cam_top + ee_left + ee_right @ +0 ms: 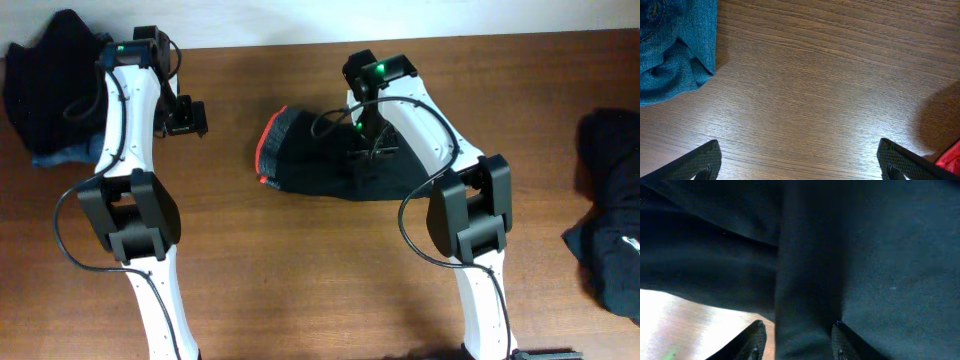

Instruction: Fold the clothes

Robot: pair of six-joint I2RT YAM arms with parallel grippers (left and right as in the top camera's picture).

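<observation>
The left end effector (186, 118) hangs over bare counter (300, 280), its fingers (702, 160) spread wide with nothing between them. Jeans (670, 50) lie crumpled ahead and to its left, partly under a black pile (50, 70). A scrap of red trim (950, 159) shows just beside its right finger. The right end effector (368, 152) is down on the black garment (320, 165), which lies flattened on the counter between the two arms, its red edge toward the left end effector. Its fingers (754, 341) are part open around a raised fold of that black cloth running between them. Another dark pile (610, 220) lies well off to its right
</observation>
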